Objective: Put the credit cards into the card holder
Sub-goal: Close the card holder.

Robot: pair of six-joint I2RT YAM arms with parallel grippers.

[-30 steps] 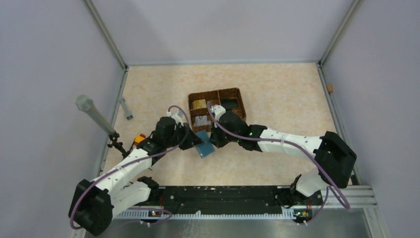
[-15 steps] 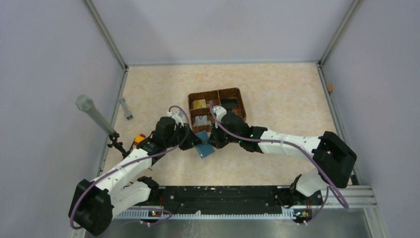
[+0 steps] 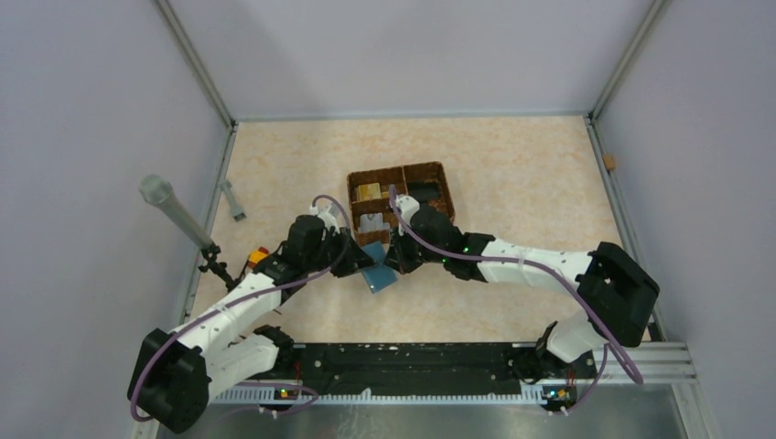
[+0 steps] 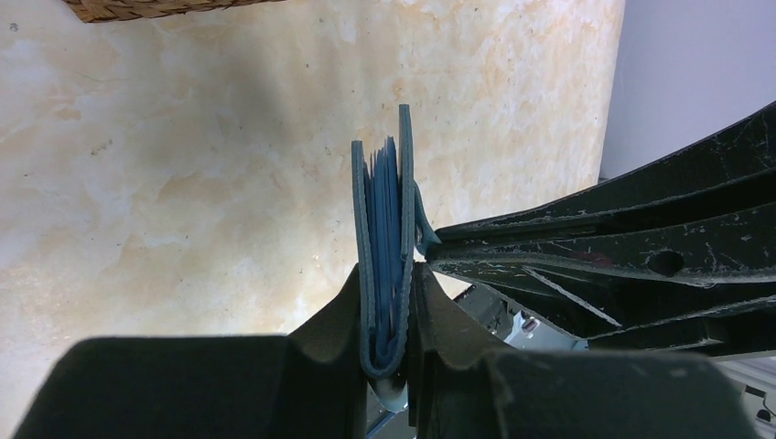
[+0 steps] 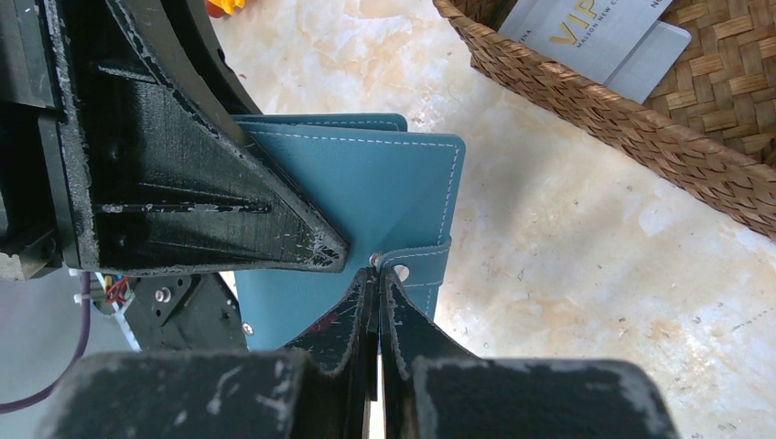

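Short version: nothing's loaded yet. In the middle of the top view the card holder [image 3: 377, 273] is held up off the worktop [image 3: 512, 174] between the two arms.

The left pincer [image 4: 386, 279] is clamped on its folded spine, which shows edge-on in the left wrist view. I only see blue leaves inside, no card edge.

The right pincer [image 5: 377, 274] is squeezed tight right at the little stud strap and looks like it's pinching that tab. My guess is they're at the "get it open" step.

Farther back, toward the top of the frame, the credit cards [image 3: 369, 192] sit in the wicker basket [image 3: 403, 168]. There's a gold one in its upper-left compartment, and a white-grey card [image 5: 595, 41] at the upper right of the right wrist view. Both still need fetching and slotting in.
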